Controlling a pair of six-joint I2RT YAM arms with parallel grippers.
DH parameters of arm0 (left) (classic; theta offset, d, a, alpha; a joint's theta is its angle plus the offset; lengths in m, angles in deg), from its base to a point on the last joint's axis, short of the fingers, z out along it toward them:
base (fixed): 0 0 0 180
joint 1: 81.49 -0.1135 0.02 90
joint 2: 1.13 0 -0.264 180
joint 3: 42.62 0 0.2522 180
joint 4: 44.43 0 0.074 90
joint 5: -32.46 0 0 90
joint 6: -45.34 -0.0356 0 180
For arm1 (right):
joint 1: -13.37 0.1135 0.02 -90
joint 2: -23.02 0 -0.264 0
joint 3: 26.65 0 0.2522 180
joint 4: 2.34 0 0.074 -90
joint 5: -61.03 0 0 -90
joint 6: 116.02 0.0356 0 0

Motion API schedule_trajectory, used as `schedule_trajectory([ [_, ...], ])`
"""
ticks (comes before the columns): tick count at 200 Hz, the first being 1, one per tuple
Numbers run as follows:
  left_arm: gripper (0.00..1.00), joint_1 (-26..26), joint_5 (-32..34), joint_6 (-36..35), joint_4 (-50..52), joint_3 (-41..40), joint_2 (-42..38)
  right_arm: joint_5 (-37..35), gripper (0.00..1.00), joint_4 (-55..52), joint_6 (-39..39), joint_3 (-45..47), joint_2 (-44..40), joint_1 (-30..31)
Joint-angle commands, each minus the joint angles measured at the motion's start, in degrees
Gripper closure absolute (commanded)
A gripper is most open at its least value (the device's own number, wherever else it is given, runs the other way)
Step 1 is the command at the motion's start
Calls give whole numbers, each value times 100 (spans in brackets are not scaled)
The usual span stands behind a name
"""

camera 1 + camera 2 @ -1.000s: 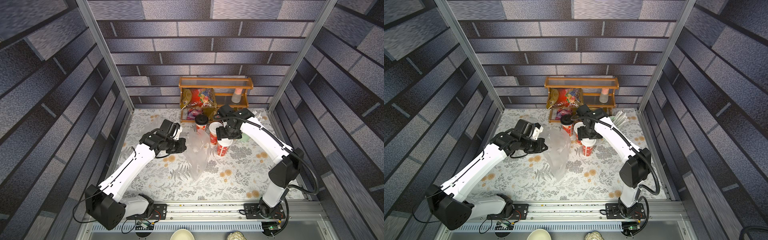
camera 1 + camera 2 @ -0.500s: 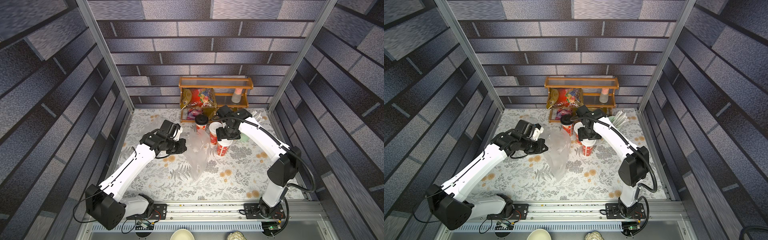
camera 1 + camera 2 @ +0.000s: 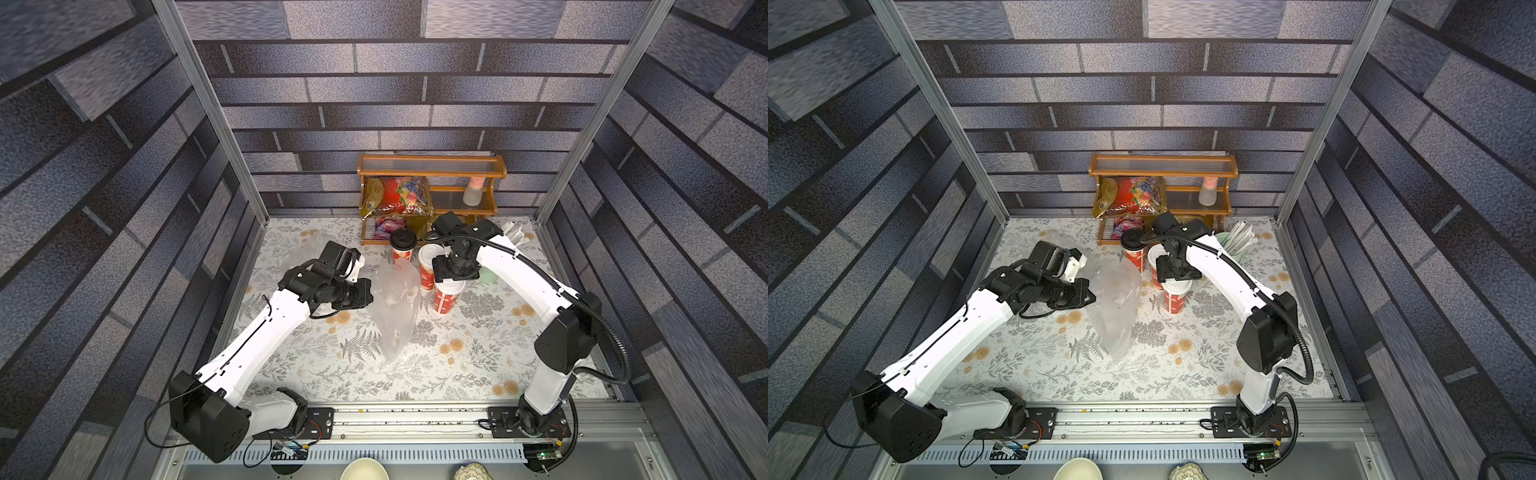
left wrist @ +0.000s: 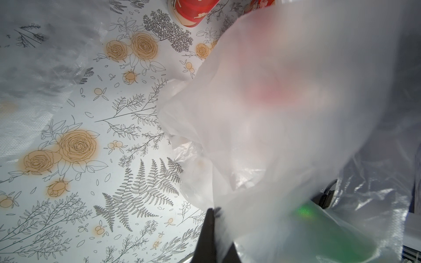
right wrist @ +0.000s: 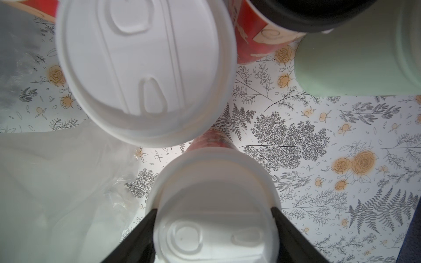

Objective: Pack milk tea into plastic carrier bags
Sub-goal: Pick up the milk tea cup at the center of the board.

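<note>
Half the floral tabletop (image 3: 457,374), frontward, lies open; milk tea cups (image 3: 427,266) crowd in front of the back shelf (image 3: 432,171). Left gripper (image 4: 211,213) pinched together on plastic bag (image 3: 395,316), mid-table. Right gripper (image 5: 214,210) fingers straddle white-lidded cup (image 3: 448,297); clamping unclear.

carrier bag (image 3: 395,307) lies centre, cups (image 3: 427,274) clustered at its 2 o'clock, shelf rack (image 3: 432,171) behind them at 12 o'clock, straw cup (image 3: 1236,244) at their 3 o'clock.

Close to the left wrist camera, the carrier bag (image 4: 284,141) blurs and veils a red shape (image 4: 273,93) we cannot name. The right wrist picture's edge cuts off the black-lidded cup (image 5: 307,16) and the pale green cup (image 5: 360,57).
</note>
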Motion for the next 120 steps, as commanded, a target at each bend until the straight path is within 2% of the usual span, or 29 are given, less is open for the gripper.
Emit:
schedule_trajectory([
  [1,98,-41,-39,84,-19,-86,-125,-15,27,-157,-5,150,9,-29],
  [61,98,-41,-71,134,-101,-136,-140,-61,32,-452,24,-154,-255,-29],
  [120,98,-41,-93,176,-200,-175,-150,66,34,-975,68,-833,-617,-23],
])
